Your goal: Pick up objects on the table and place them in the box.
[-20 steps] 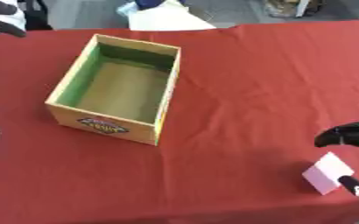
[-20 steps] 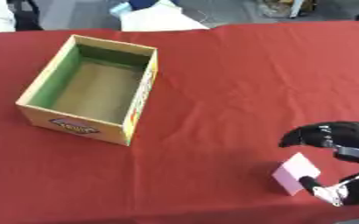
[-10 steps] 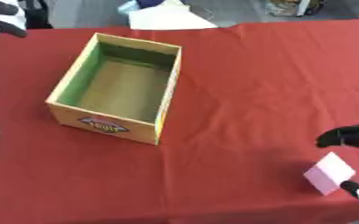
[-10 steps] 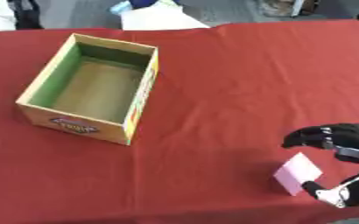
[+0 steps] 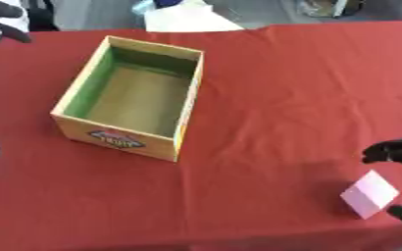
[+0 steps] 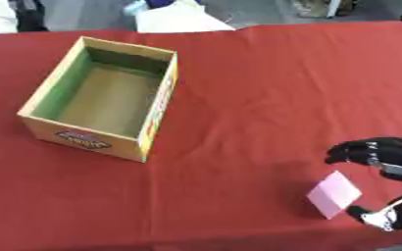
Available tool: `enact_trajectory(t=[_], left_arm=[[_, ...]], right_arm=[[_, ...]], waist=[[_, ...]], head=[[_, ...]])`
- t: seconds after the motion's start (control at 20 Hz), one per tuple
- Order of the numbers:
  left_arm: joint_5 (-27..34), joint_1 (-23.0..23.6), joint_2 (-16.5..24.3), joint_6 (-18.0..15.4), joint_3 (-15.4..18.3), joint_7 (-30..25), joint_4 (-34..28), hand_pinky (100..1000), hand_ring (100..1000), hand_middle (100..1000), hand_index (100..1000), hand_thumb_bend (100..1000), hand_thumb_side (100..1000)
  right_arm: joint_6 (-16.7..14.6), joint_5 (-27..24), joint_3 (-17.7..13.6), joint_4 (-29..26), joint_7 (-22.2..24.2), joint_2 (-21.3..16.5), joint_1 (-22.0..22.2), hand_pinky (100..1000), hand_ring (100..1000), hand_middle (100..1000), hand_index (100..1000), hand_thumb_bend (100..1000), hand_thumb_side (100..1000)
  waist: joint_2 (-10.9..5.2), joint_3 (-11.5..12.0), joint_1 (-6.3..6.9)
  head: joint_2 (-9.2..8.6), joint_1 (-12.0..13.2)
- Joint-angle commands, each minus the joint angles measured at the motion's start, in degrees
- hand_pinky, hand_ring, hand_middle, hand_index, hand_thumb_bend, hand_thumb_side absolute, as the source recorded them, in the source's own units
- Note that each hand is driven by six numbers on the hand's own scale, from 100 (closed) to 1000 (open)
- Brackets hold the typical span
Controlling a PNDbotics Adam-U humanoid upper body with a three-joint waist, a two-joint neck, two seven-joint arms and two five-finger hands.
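At the table's near right corner, my right hand [image 6: 385, 169] brackets a pale pink cube [image 6: 333, 194]. The curled fingers [image 6: 355, 149] arch just above and beyond the cube's upper edge; the thumb [image 6: 369, 216] sits close to its lower right corner. Whether either actually touches the cube cannot be told, so the hand reads as curled around it rather than clearly pinching it. The cube stands tilted on the red tablecloth [image 6: 256, 88], one corner pointing toward me. The open cardboard box [image 5: 132, 95], green on its inner walls with a printed label on the near face, lies well apart at the left, nothing visible inside. My left hand shows at the top left, open and raised above the table.
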Motion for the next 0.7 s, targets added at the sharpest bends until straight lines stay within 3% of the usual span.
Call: enact_trajectory(t=[0.05, 0.7], left_arm=[[-0.1, -0.7, 0.4, 0.0, -0.1, -0.5, -1.0, 531, 680, 589, 785, 100, 758], [-0.2, -1.1, -0.1, 0.1, -0.2, -1.6, -1.0, 528, 681, 589, 786, 100, 760]], right_arm=[[-1.1, 2.5, -0.4, 0.6, -0.7, -1.8, -0.9, 916, 923, 910, 941, 389, 534], [-5.0, 4.6, 3.0, 6.4, -3.0, -1.4, -2.6, 907, 906, 892, 934, 378, 536]], waist=[[-0.42, 0.0, 0.11], [0.58, 0.5, 0.78]], head=[[-0.33, -0.1], [-0.56, -0.6]])
